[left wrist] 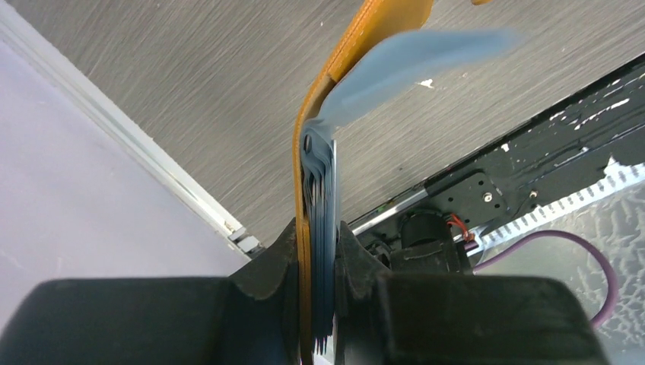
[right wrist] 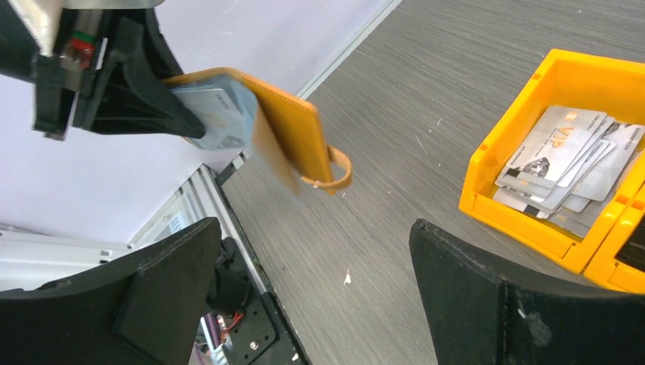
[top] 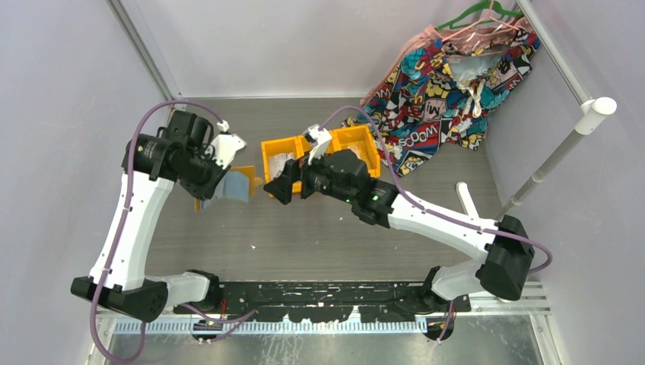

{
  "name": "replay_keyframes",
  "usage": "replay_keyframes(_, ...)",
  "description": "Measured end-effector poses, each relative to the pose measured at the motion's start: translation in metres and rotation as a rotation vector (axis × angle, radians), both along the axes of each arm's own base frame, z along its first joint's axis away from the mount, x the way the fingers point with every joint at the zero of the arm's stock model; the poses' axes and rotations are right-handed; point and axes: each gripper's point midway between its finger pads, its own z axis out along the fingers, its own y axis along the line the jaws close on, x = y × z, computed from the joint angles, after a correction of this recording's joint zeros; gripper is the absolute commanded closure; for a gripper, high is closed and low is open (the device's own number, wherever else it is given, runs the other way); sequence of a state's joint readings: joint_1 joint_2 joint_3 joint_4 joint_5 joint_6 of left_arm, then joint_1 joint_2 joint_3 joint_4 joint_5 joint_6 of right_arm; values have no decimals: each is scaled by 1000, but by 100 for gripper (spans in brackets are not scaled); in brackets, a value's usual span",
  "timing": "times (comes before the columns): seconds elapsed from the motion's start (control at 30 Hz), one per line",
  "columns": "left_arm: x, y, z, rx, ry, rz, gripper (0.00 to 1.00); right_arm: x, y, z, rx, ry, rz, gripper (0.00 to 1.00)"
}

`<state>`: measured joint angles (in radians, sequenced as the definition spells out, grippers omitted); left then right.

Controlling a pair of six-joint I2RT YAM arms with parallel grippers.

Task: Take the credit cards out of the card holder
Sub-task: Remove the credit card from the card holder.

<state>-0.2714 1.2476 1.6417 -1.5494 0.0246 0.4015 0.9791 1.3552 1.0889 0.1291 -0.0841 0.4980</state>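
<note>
Left hand [top: 219, 173] clenched on the card holder [top: 237, 185]; right hand [top: 293, 171] released and empty beside it.

From above, the holder hangs over the counter [top: 319, 236] between both hands, with an orange bin [top: 265, 156] just behind. At the left wrist, the jaws pinch the orange cover and the blue pockets [left wrist: 411, 65] together. At the right wrist, the fingers [right wrist: 175, 266] stand spread wide, facing the holder's open edge, where a pale card [right wrist: 217, 114] shows; other credit cards [right wrist: 567, 156] lie in the bin. Best, I judge, to line up on that card's edge, close on the card alone, not the pocket film, and draw it straight out.
</note>
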Motion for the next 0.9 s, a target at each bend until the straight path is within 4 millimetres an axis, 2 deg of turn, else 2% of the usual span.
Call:
replay_keyframes(0.1, -6, 3, 2, 25, -2, -9, 100, -2, 12, -8, -19, -34, 3, 0)
replay_keyframes(0.27, -16, 2, 4, 5, 4, -21, 100, -32, 40, -14, -45, -120, 53, 0)
replay_keyframes(0.37, -15, -5, 11, -36, -15, -36, 100, -40, 51, -13, -35, -151, 73, 0)
replay_keyframes(0.6, -18, -28, 26, -161, -33, -92, 100, -33, 63, -17, -44, -203, 22, 1)
replay_keyframes(0.8, -27, -49, 47, -286, -77, -175, 100, -22, 58, -14, -50, -231, -35, 1)
replay_keyframes(0.9, -35, -56, 53, -331, -94, -212, 100, -18, 48, -10, -49, -239, -33, 1)
